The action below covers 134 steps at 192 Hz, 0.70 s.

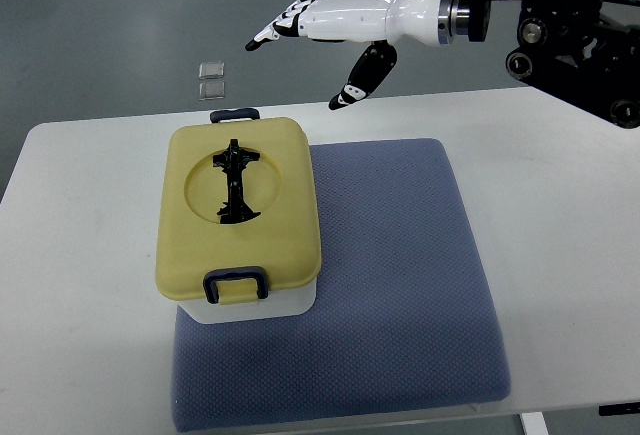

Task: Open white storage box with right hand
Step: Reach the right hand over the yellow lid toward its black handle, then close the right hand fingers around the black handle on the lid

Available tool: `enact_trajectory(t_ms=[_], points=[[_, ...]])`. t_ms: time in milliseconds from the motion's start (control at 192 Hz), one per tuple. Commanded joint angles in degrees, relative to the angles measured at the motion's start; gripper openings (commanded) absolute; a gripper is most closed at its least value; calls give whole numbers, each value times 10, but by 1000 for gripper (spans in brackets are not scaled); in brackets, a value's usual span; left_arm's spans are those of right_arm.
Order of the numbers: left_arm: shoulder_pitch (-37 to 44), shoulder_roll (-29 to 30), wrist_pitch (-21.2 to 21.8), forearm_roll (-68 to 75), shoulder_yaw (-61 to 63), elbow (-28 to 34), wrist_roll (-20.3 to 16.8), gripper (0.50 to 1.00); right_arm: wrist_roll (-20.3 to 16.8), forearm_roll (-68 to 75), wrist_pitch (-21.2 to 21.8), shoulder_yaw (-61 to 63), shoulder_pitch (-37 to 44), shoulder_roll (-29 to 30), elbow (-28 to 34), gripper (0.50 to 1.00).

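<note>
Right robot hand (318,40) hovers at the box's (240,217) one o'clock, fingers spread, empty. I worry: both latches shut; tugging the lid could drag the box.

A table (90,255) is carrying a mat (400,285), which is lying across its middle and right part. A storage box (238,217) is sitting on the mat's left edge, with its lid (280,195) lying closed on top. The right hand (335,20) is hanging above the table's far edge, behind and to the right of the box, apart from it.
</note>
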Motion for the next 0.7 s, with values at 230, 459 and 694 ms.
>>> enact_trajectory(t_ms=[230,459,694], points=[[0,0,1,-1,0,0,0,1000,1,-14,-49,0,-38,46,-1,926],[0,0,1,-1,0,0,0,1000,1,-16,-63,0,-61,65,-3,926],[0,0,1,-1,0,1,0,1000,0,-16,-81,1,-75,97,-23,921]])
